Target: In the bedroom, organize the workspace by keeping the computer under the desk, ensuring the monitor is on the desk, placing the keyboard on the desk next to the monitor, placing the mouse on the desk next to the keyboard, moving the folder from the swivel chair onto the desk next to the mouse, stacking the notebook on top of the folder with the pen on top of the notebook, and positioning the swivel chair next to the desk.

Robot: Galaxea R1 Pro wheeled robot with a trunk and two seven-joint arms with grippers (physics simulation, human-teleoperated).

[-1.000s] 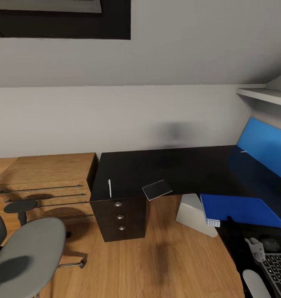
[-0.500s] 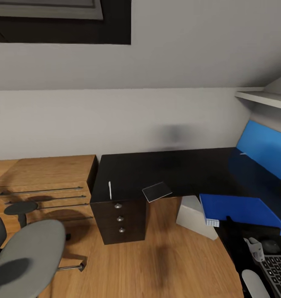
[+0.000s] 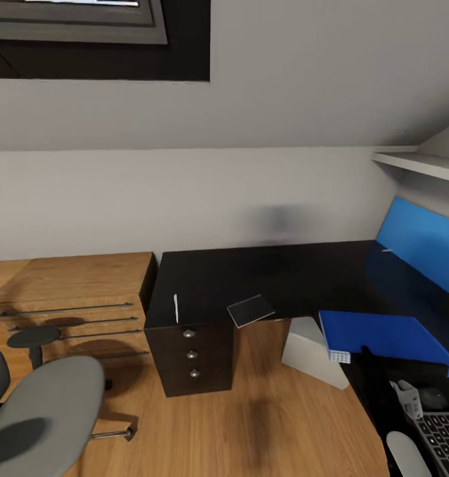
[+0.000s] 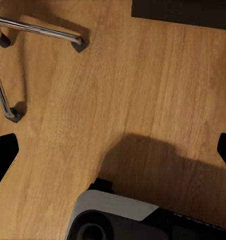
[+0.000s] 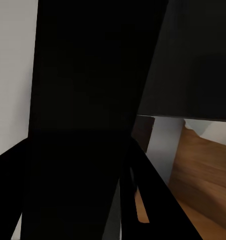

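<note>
Tilting upward since a second ago, the head camera now shows more of the dark window frame, so everything sits slightly lower in the picture; nothing on the desk has itself moved.

The blue folder (image 3: 388, 336), flat with white page edges, is in the air above the right wing of the glossy black desk (image 3: 284, 275), close to the robot. It seems to be held by the right gripper, though a dark arm hides the fingers, so that gripper's state cannot be told. Below it are the dark mouse (image 3: 433, 397) and the grey-keyed keyboard (image 3: 444, 432). A blue panel (image 3: 420, 242) leans at the desk's far right.

Farther left, the small dark grey notebook (image 3: 249, 310) overhangs the desk's front edge, and the thin white pen (image 3: 175, 308) lies above the drawer unit with round silver knobs. Both wait to be stacked on the folder.

The pale grey computer (image 3: 312, 351) stands under the desk. The padded grey swivel chair (image 3: 42, 414) sits well apart on the wooden floor (image 3: 264, 424), beside low wooden shelving (image 3: 72, 291).

The left gripper (image 4: 113, 150) hangs spread wide and empty over bare floor, near the chair's chrome legs.
</note>
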